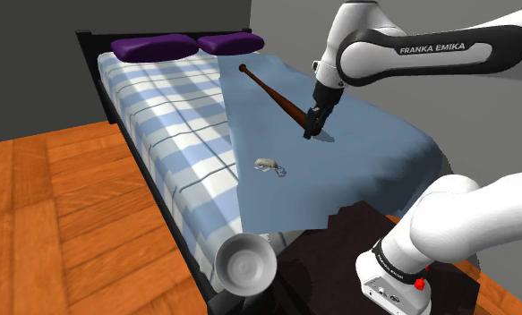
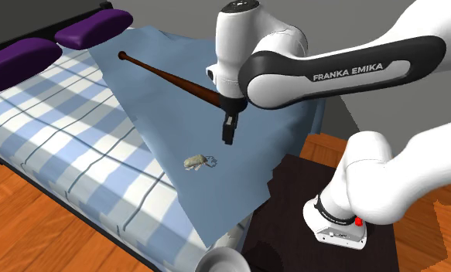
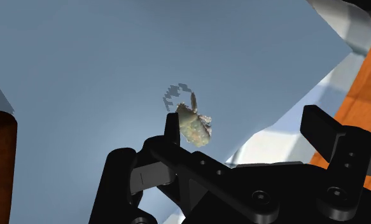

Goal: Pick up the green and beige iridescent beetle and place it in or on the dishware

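A bed fills the middle of the room, against grey walls [image 1: 35, 63] and on an orange wood floor [image 1: 53, 224]. Its cover [image 1: 160, 116] is checked blue and white. Two purple pillows [image 1: 151, 46] lie at its head. A plain blue sheet [image 1: 366, 134] is spread over the side nearer the arm. A brown bat [image 1: 275, 94] lies slantwise on the sheet.

The beetle [image 1: 268, 165], pale grey-beige, rests on the sheet near the edge where the sheet meets the checks. It is apart from the bat.

The gripper [image 1: 314, 125] hangs over the sheet by the bat's thick end. It is released and holds nothing. In the wrist view its fingers [image 3: 321, 124] stand apart, and the beetle lies beyond one of them, untouched.

A pale grey bowl [image 1: 245, 266] sits at the bed's foot corner, beside the dark stand [image 1: 330, 251].
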